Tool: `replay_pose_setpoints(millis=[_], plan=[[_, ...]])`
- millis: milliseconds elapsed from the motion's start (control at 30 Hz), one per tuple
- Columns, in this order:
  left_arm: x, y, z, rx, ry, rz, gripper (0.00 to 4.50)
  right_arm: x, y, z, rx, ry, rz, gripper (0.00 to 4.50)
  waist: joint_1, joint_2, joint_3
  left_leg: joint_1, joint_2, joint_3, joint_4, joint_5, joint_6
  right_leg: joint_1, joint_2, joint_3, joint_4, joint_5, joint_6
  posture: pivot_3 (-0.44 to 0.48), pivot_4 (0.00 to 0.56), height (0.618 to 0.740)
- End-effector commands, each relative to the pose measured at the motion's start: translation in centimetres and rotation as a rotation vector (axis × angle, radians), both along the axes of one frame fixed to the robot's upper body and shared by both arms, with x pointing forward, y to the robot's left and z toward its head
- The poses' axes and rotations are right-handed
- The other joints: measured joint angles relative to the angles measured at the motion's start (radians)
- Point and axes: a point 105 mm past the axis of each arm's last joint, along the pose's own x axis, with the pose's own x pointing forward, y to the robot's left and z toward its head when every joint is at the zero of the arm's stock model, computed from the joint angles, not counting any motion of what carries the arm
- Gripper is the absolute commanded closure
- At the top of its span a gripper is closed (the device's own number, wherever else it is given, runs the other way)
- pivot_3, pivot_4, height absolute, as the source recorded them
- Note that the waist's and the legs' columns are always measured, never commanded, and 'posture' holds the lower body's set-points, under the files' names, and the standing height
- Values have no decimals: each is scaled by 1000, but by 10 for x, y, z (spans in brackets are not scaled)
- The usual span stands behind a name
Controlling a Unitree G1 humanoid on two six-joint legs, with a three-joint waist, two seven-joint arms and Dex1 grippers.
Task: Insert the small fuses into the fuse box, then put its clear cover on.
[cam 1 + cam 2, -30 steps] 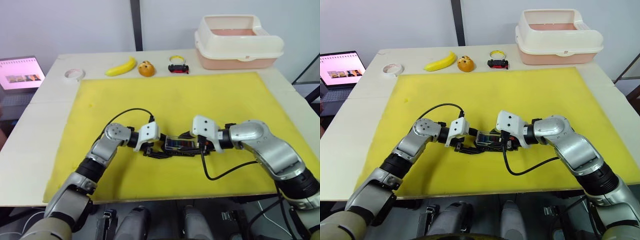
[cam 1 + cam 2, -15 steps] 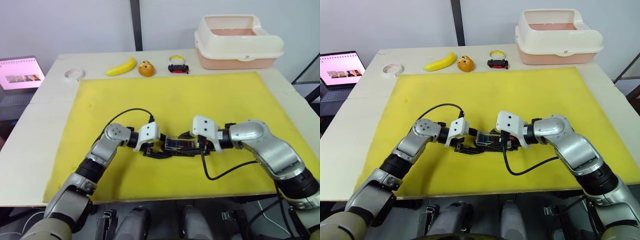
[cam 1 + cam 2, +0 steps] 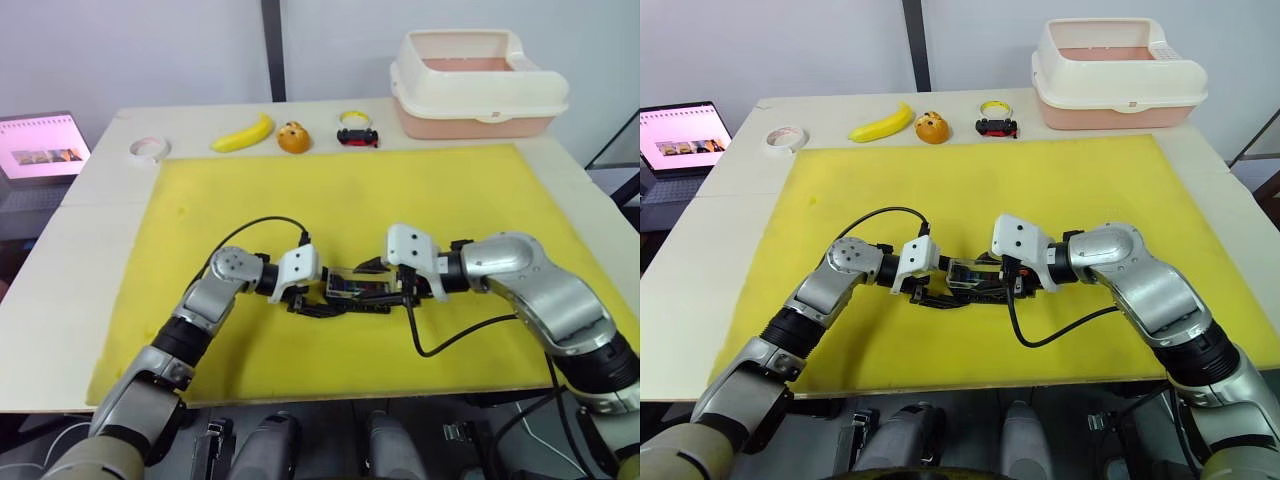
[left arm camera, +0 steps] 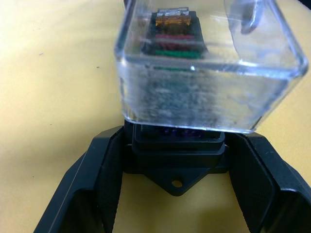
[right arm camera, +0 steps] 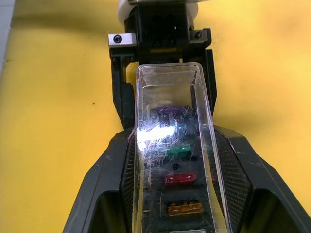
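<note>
The right gripper (image 3: 992, 283) has nudged the clear cover (image 3: 970, 273) slightly leftward over the fuse box (image 4: 177, 155), its fingers clamping the cover while the left gripper (image 3: 930, 290) is pinching the box's end mid-mat, with bare yellow mat (image 3: 970, 185) stretching wide all around.

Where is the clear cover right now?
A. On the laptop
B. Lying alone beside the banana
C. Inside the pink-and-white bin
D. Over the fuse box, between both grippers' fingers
D: the clear cover sits over the fuse box with coloured fuses showing through it, held on the yellow mat between the left gripper and the right gripper.
</note>
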Motion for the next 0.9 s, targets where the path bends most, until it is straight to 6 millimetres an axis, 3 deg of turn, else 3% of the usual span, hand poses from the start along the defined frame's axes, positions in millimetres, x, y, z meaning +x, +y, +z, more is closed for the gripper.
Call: replay_pose_setpoints(millis=[33,433,800,900], plan=[[0,3,-3,20,-4,12,1931,-1,0,0,-15,-34,13,2794,0,0,0,0,0,0,0,0,0,0,0,0,0,0,0,0,150,740],[1,4,-1,21,-6,14,1931,4,-8,-13,-38,-15,-10,2794,0,0,0,0,0,0,0,0,0,0,0,0,0,0,0,0,150,740],[1,2,-1,17,-6,13,1931,6,-7,-14,-23,-7,-15,2794,0,0,0,0,0,0,0,0,0,0,0,0,0,0,0,0,150,740],[1,2,-1,17,-5,14,1931,5,-6,-9,-15,-20,-11,1408,0,0,0,0,0,0,0,0,0,0,0,0,0,0,0,0,150,740]])
